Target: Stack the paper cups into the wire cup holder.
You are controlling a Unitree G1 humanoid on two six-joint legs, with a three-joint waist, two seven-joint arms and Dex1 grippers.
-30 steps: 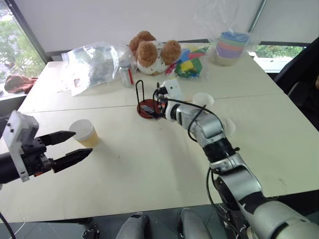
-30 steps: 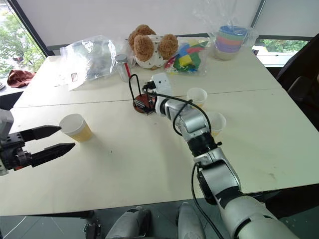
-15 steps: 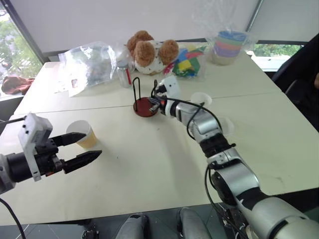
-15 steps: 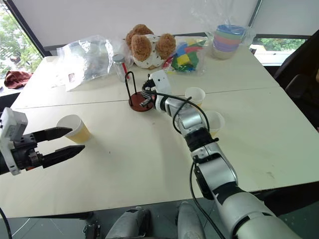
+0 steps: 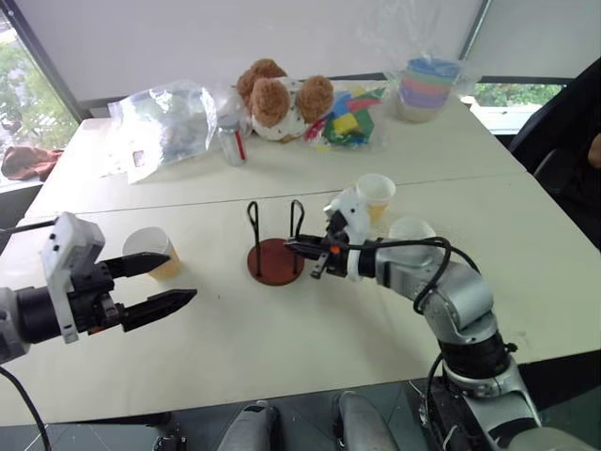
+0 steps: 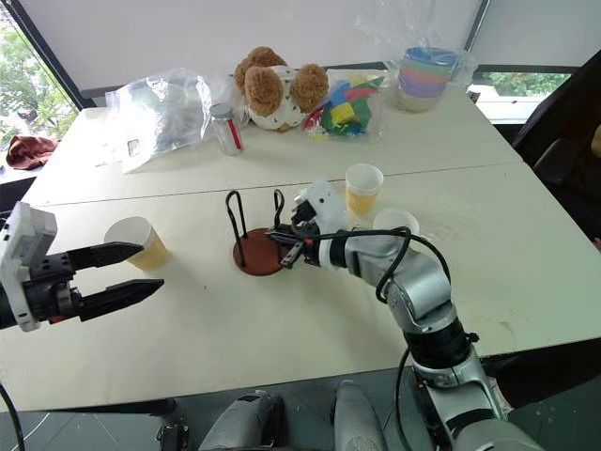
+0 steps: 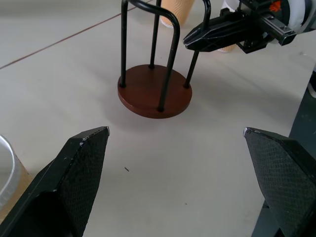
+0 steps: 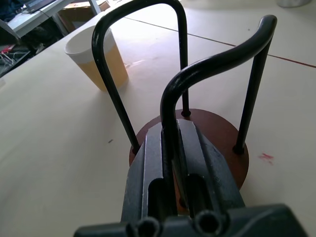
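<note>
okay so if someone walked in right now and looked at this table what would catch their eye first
Probably the right gripper, shut on one black loop of the wire cup holder at mid-table. Next, the left gripper hanging open beside a paper cup at the table's left, and the brown teddy bear among the clutter at the far edge.

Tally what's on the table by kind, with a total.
Paper cups: 3
Wire cup holder: 1
Teddy bear: 1
Clear plastic bag: 1
Small bottle: 1
Colourful blocks bag: 1
Wrapped pastel cup stack: 1
Total: 9
</note>
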